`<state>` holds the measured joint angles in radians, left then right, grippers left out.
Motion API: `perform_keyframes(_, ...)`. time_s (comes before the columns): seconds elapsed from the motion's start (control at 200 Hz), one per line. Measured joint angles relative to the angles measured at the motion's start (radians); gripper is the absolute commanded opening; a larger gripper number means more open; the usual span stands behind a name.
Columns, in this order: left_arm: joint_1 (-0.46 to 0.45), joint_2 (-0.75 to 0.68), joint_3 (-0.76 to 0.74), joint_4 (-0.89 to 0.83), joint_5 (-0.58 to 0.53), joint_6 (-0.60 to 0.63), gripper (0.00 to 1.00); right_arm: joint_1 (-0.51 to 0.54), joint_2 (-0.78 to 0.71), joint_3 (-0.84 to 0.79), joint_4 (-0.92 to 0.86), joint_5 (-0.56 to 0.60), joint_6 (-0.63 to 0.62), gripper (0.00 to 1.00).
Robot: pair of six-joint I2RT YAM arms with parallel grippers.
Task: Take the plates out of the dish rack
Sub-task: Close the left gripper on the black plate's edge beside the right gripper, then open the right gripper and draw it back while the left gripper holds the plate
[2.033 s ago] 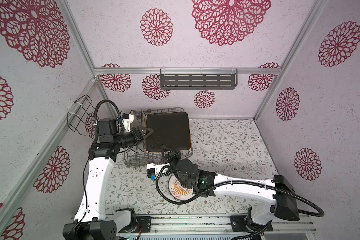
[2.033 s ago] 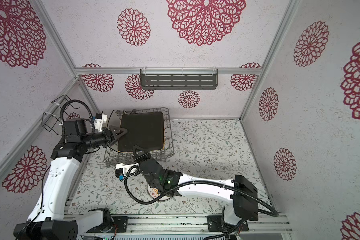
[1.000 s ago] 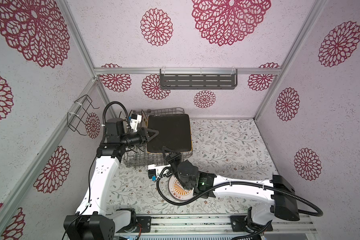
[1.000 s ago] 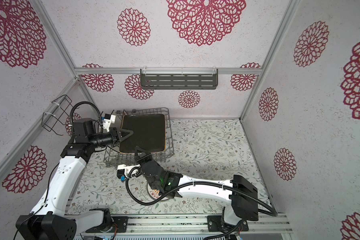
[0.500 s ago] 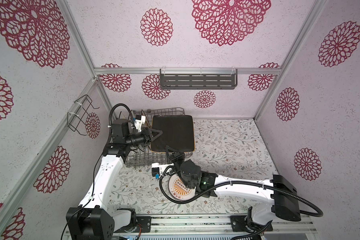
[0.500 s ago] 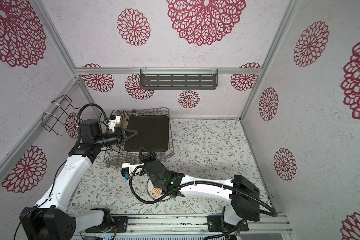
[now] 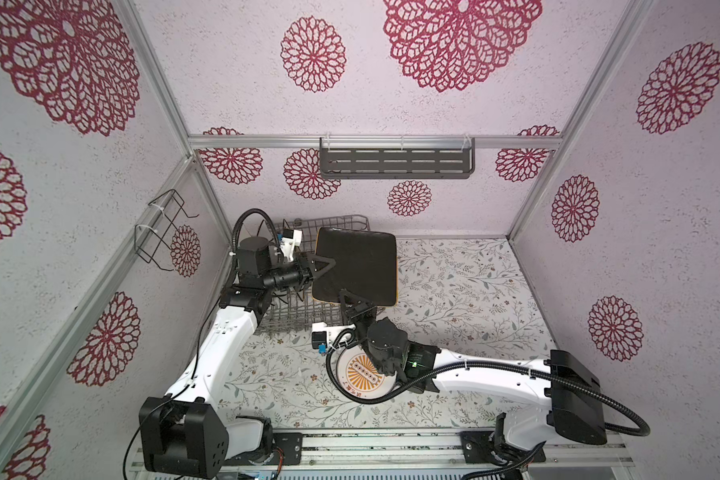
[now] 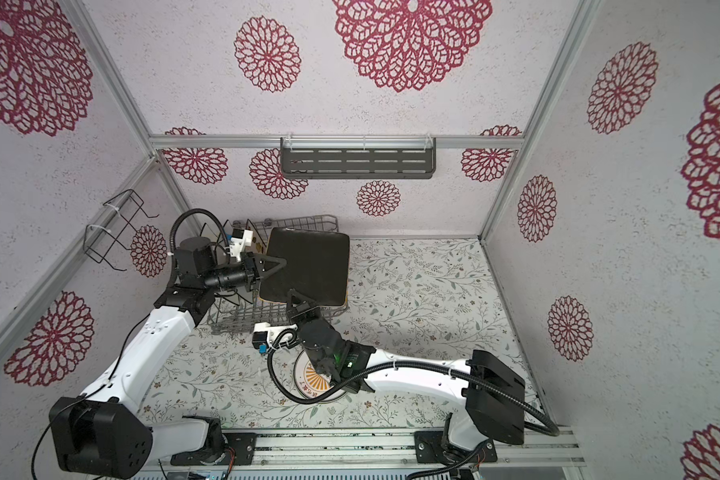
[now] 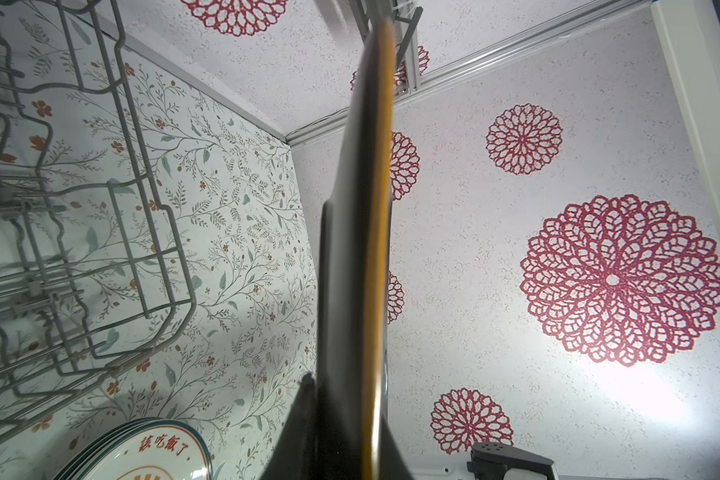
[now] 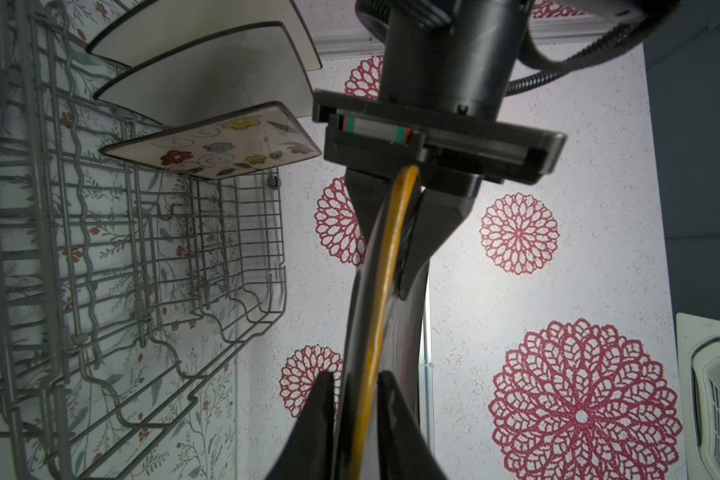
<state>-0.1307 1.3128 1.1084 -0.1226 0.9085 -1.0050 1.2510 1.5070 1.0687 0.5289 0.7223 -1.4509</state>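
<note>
A dark brown square plate (image 7: 356, 266) (image 8: 306, 266) hangs level above the right end of the grey wire dish rack (image 7: 292, 316) (image 8: 242, 320). My left gripper (image 7: 329, 264) (image 9: 350, 395) is shut on its left edge. My right gripper (image 7: 344, 297) (image 10: 356, 378) straddles the near, yellow-rimmed edge, with a thin gap beside one finger. In the right wrist view the rack (image 10: 142, 249) holds a flowered cream plate (image 10: 217, 145) and two white black-rimmed ones (image 10: 208, 70). Round sunburst plates (image 7: 356, 374) (image 9: 142, 453) lie stacked on the table under my right arm.
A dark slotted shelf (image 7: 395, 164) hangs on the back wall. A thin black wire bracket (image 7: 163, 228) is fixed to the left wall. The floral table top (image 7: 454, 291) stretches to the right of the rack.
The dark plate has travelled to the right above the rack, carried by my left gripper. My right gripper followed along its near edge, and its jaws have eased apart.
</note>
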Motion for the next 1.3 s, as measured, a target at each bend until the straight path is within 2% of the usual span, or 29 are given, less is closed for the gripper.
perform_keyframes(0.175,-0.027,0.031,0.0,0.045,-0.001,-0.052,0.0,-0.011,-0.035,-0.03,0.021,0.002,-0.005,0.41)
perform_keyframes(0.41,-0.052,0.064,0.0,0.126,-0.002,-0.09,0.0,-0.018,-0.08,-0.051,0.051,0.019,-0.004,0.72)
perform_keyframes(0.565,-0.06,0.101,0.0,0.15,-0.009,-0.113,0.0,-0.018,-0.154,-0.063,-0.062,0.027,0.093,0.93)
perform_keyframes(0.64,-0.06,0.113,0.0,0.16,-0.024,-0.12,0.0,-0.016,-0.209,-0.067,-0.138,0.025,0.148,0.99)
perform_keyframes(0.821,-0.055,0.147,0.0,0.17,-0.089,-0.104,0.0,-0.002,-0.353,-0.068,-0.278,0.026,0.309,0.99)
perform_keyframes(1.026,-0.064,0.193,0.0,0.167,-0.141,-0.093,0.0,-0.02,-0.519,-0.068,-0.507,0.005,0.605,0.97)
perform_keyframes(1.301,-0.159,0.304,0.097,0.157,-0.19,-0.073,0.0,-0.291,-0.704,0.014,-0.861,-0.047,1.127,0.95)
